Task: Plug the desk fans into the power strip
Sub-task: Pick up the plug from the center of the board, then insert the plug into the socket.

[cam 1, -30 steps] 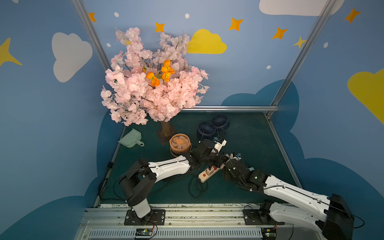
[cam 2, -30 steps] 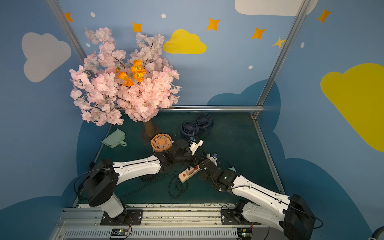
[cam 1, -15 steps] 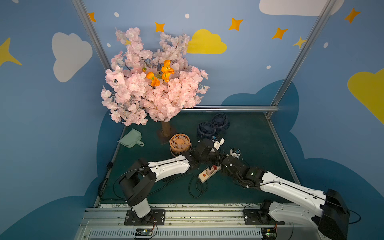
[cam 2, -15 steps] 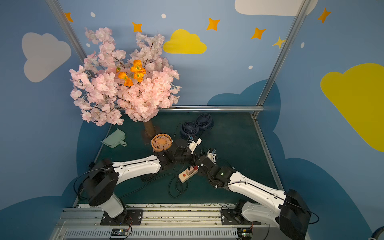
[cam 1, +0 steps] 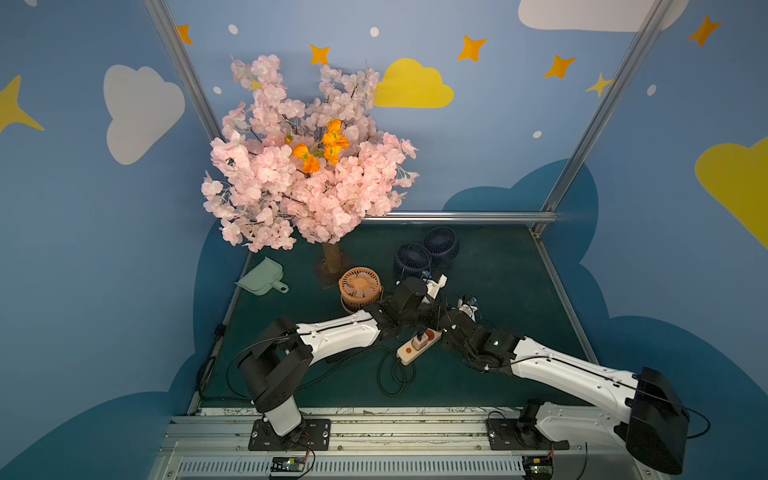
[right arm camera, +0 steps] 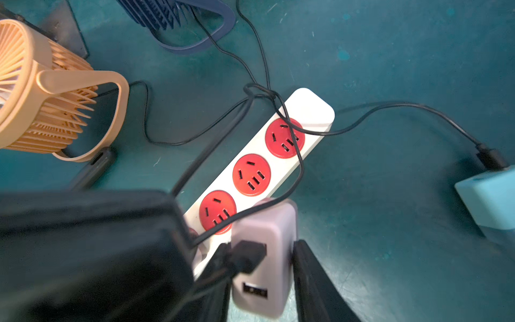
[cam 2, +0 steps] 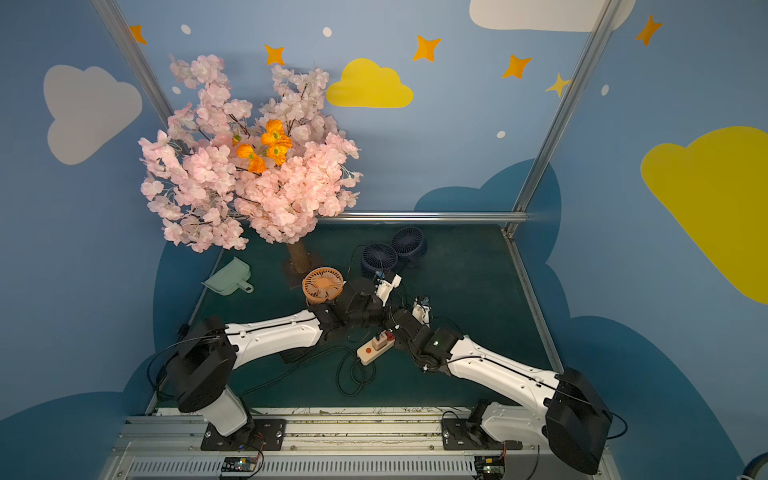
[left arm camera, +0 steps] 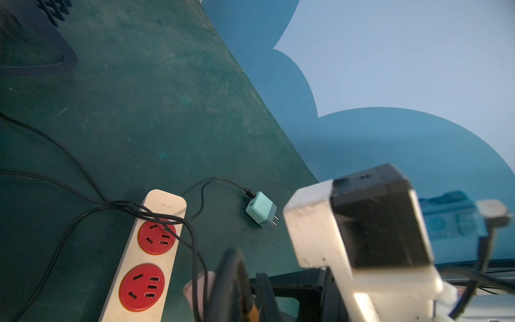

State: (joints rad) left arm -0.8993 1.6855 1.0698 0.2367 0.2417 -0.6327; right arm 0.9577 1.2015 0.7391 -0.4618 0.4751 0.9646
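Right wrist view: nearest, the right tool (right arm camera: 262, 267) has a finger on either side of a pale adapter (right arm camera: 278, 251); I cannot tell whether it pinches. The adapter is beside the power strip (right arm camera: 303, 108), which lies on the green table (right arm camera: 390, 251) between both arms. The left tool (left arm camera: 246, 290) is closed. Beyond stands an orange fan (right arm camera: 33, 92).
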